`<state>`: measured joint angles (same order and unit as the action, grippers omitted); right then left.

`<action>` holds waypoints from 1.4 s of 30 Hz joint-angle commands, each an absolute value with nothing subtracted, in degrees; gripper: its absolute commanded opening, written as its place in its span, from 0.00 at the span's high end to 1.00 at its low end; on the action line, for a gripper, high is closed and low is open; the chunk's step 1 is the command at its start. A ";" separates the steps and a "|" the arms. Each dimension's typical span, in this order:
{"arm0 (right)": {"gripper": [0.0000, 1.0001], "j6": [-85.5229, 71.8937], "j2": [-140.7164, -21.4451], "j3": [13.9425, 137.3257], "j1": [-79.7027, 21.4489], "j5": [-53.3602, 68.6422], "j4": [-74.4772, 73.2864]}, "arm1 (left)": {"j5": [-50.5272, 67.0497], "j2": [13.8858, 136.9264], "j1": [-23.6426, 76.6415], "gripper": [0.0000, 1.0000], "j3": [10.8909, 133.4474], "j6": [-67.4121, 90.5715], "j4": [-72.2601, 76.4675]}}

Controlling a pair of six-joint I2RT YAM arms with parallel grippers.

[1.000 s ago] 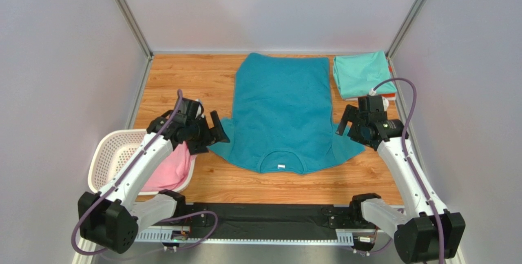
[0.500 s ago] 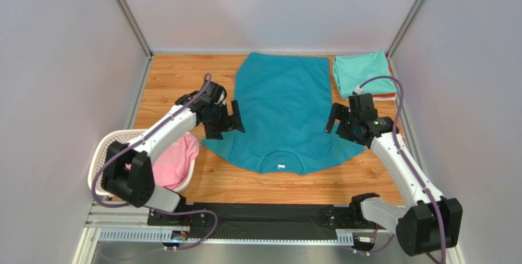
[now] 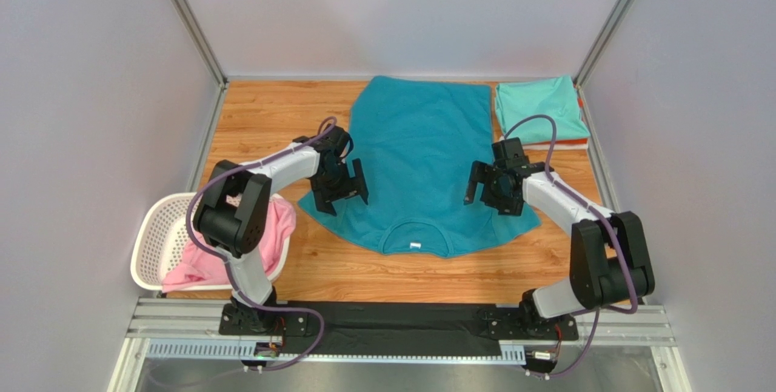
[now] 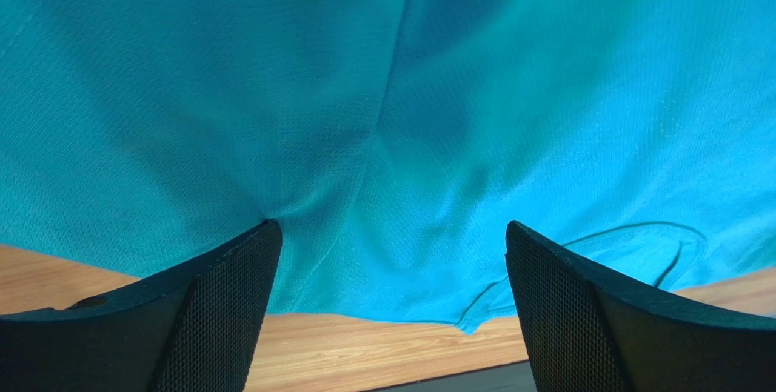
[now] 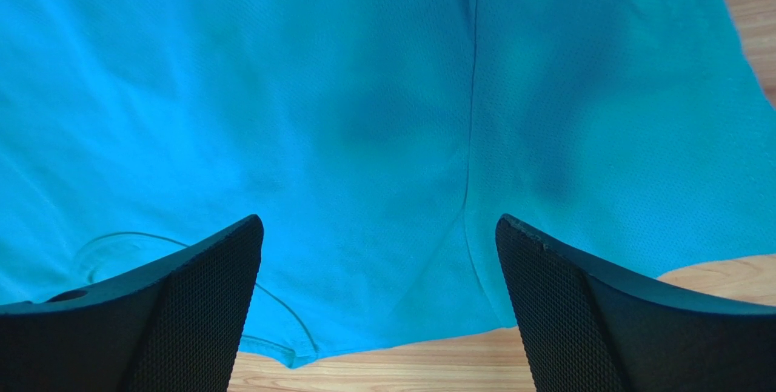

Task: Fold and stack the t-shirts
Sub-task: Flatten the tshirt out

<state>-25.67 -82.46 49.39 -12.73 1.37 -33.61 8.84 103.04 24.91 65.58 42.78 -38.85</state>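
Note:
The deep teal t-shirt [image 3: 416,165] lies spread flat on the wooden table, collar toward the near edge. My left gripper [image 3: 339,188] is open above its left sleeve; the left wrist view shows teal cloth [image 4: 382,119] between the open fingers [image 4: 219,310]. My right gripper [image 3: 489,189] is open above its right sleeve, with teal cloth [image 5: 382,119] between the fingers [image 5: 565,301]. A folded mint green t-shirt [image 3: 539,110] sits at the far right on top of an orange one [image 3: 574,144], of which only an edge shows. A pink t-shirt [image 3: 250,247] lies in the basket.
A white lattice basket [image 3: 162,228] stands at the near left on the table [image 3: 273,119]. Grey walls and metal corner posts close in the far side and both sides. A black rail runs along the near edge.
Both arms have swung inward and lowered over the teal shirt's sleeves; the left gripper came from beside the basket, the right from the table's right side. Both stayed open.

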 commanded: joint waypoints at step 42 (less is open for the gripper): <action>0.00 -27.51 -82.79 65.92 -38.60 -6.76 -39.11 | -2.11 105.22 15.29 0.00 91.00 37.96 -52.56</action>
<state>-30.22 -83.90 66.41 -46.68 -1.37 -35.03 0.51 109.40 13.56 97.03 38.57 -52.66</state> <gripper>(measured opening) 0.998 0.995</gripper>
